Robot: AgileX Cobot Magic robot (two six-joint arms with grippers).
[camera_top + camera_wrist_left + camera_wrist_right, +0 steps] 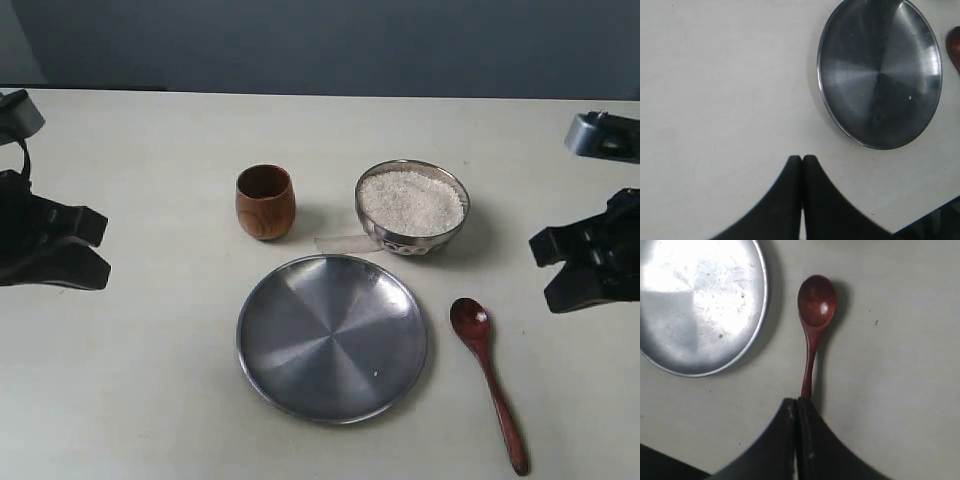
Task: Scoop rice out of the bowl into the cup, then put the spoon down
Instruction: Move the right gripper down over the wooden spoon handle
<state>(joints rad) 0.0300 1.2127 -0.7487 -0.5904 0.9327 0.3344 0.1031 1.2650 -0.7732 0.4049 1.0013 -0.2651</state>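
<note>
Spoon (487, 368) flat beside plate (330, 340) rim, bare table (150, 380) around — left tool (802, 159), right tool (797, 401) closed, empty.

tabletop (150, 380): pale, plain | cup (265, 202): upright, back | bowl (410, 243): right of cup, apart | plate (332, 337): front centre | spoon (490, 380): flat, just right of plate

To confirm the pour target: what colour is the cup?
The cup is brown wood, darker inside; exterior view shows it best.

A pale cream table (140, 400) fills the view, matte and evenly lit. Behind its far edge stands a dark blue-grey wall (320, 45).
</note>
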